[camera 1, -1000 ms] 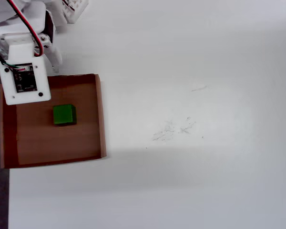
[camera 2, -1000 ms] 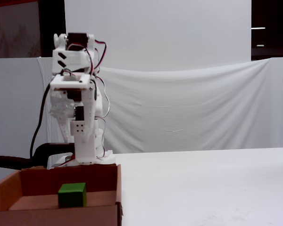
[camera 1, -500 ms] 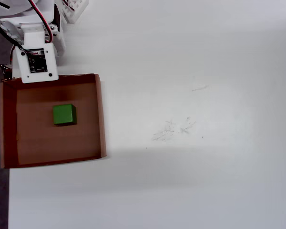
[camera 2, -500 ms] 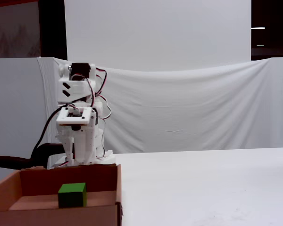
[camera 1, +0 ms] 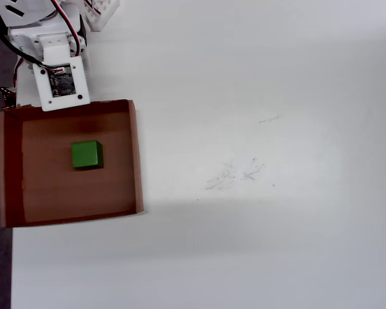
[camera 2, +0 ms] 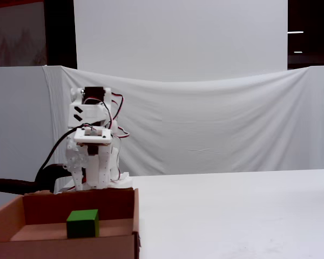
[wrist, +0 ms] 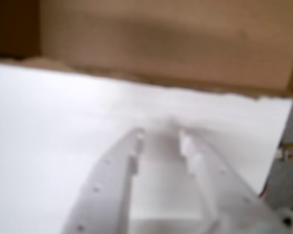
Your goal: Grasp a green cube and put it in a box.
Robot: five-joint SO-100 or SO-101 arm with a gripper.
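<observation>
The green cube (camera 1: 87,155) lies on the floor of the brown cardboard box (camera 1: 136,154) at the table's left edge in the overhead view. The fixed view also shows the cube (camera 2: 82,223) inside the box (camera 2: 119,200). The white arm (camera 1: 58,80) is folded back just behind the box, apart from the cube. In the wrist view my gripper (wrist: 161,136) hangs over white table, its two white fingers apart with nothing between them, facing the box's outer wall (wrist: 176,39). The cube is out of the wrist view.
The white table (camera 1: 264,129) stretches to the right of the box, with faint scuff marks (camera 1: 235,172) near the middle. A white cloth backdrop (camera 2: 216,124) hangs behind the table. The arm's red and black wires (camera 2: 116,116) loop beside its base.
</observation>
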